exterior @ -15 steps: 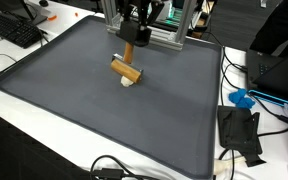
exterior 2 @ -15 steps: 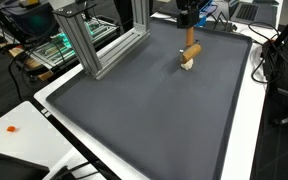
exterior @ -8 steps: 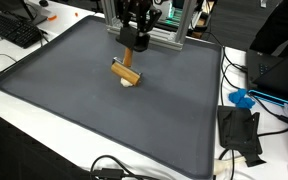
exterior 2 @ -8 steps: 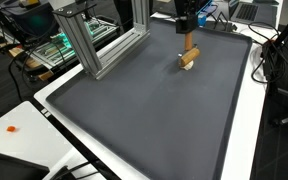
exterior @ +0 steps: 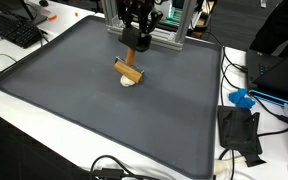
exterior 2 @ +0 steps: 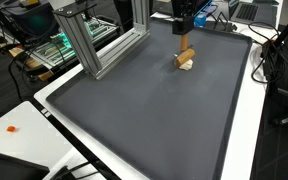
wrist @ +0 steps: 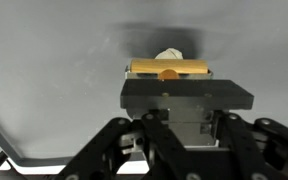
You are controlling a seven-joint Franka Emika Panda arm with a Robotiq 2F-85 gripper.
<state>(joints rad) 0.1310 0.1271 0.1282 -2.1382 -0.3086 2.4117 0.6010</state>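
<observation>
Fingers closed, by the look of both exterior views, on the top of an upright wooden stick (exterior: 132,57), with the gripper (exterior: 133,44) straight above it. Pads hidden behind the black body in the wrist view, so no closer check there. Below the stick, a wooden crossbar (wrist: 170,69), slightly tilted, with a white lump (exterior: 130,82) just under it on the dark grey mat (exterior: 74,110). Stick and crossbar possibly one piece; crossbar either resting on the lump or hanging free, impossible to tell. So far, to judge from this: gripped and held upright at the far side of the mat, near the aluminium frame (exterior 2: 96,40). Not yet let go, not yet laid flat. Off the mat, a keyboard (exterior: 19,30) and loose cables (exterior: 114,165)
</observation>
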